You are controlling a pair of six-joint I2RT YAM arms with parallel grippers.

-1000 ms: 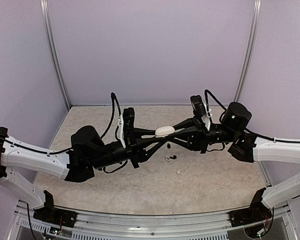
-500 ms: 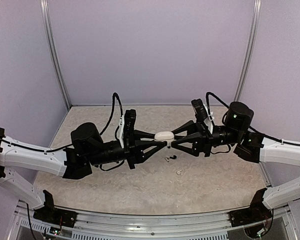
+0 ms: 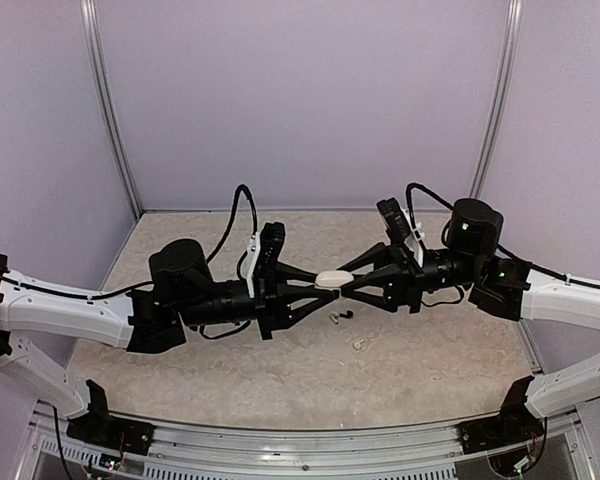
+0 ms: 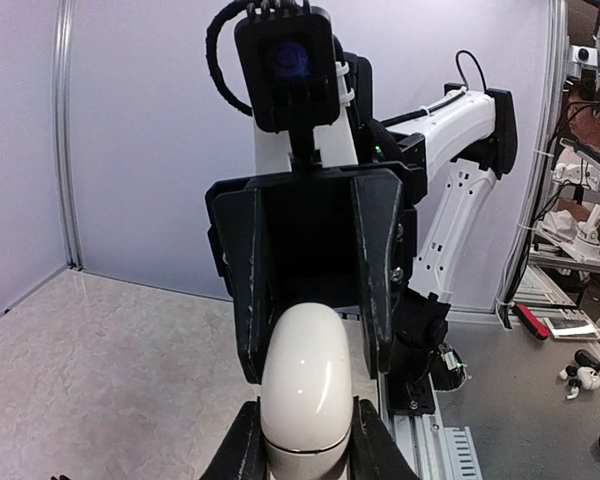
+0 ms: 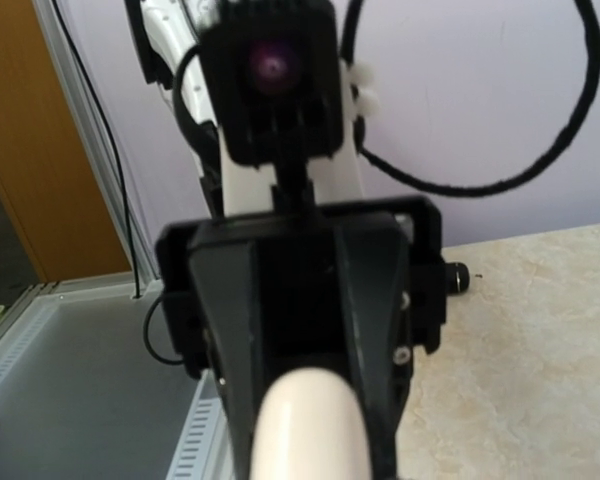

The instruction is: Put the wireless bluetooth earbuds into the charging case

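Note:
A white oval charging case point(image 3: 332, 279), lid closed, hangs in the air above the table's middle, between my two grippers, which face each other. My left gripper point(image 3: 320, 281) is shut on its near end; the left wrist view shows the case point(image 4: 305, 380) pinched between my fingertips point(image 4: 235, 450). My right gripper point(image 3: 346, 283) is part open around the other end, its fingers point(image 4: 248, 290) loose about the case's sides. The right wrist view shows the case point(image 5: 308, 425) blurred at the bottom edge. A white earbud point(image 3: 333, 318), a black earbud point(image 3: 346, 314) and another white earbud point(image 3: 360, 343) lie on the table below.
The marbled tabletop point(image 3: 180, 370) is walled by lilac panels at the back and sides. An aluminium rail point(image 3: 300, 445) runs along the near edge by the arm bases. Cables loop above both wrists.
The case and both grippers have come lower and slightly forward. The left arm has hardly moved sideways. The crossed fingers have drawn apart to a tip-to-tip position.

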